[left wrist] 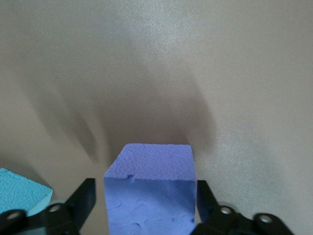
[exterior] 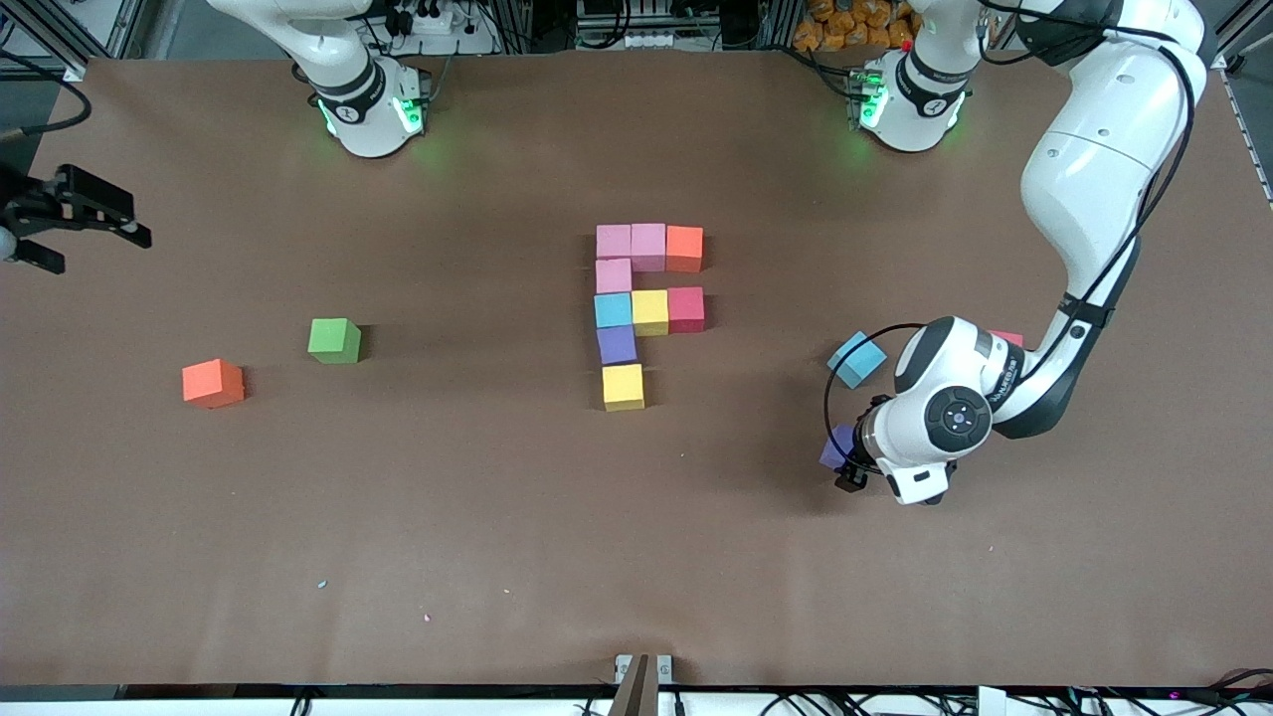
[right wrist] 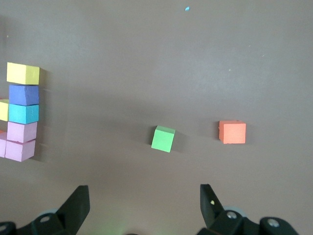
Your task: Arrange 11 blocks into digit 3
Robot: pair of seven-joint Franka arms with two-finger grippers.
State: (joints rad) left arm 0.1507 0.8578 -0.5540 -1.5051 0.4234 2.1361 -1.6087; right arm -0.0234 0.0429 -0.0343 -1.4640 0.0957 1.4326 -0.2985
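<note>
The left pincer [left wrist: 146, 205] was down at the surface [exterior: 497, 517] toward the left arm's end, its two fingers [left wrist: 80, 198] standing on either side of a purple cube [left wrist: 151, 196]. A thin gap showed between each finger and the cube's side, so the pincer was partly open around the cube and had no firm hold of it. A light blue cube [exterior: 857, 359] lay tilted just beside the arm's wrist, farther from the front camera than the purple one, and a sliver of a red cube [exterior: 1007, 338] showed at the edge of the arm's casing.

The right pincer [exterior: 75, 219] waited up over the right arm's end of the surface, fingers wide apart and holding nothing.

In the middle of the surface lay the partly built digit 3 [exterior: 646, 308]: a bar of two pink cubes and an orange one, a single pink cube under it, a second bar of light blue, yellow and red, then a purple cube and a yellow cube [exterior: 623, 387] nearest the front camera.

Toward the right arm's end lay a green cube [exterior: 334, 340] and a loose orange cube [exterior: 213, 383], well apart from the figure
</note>
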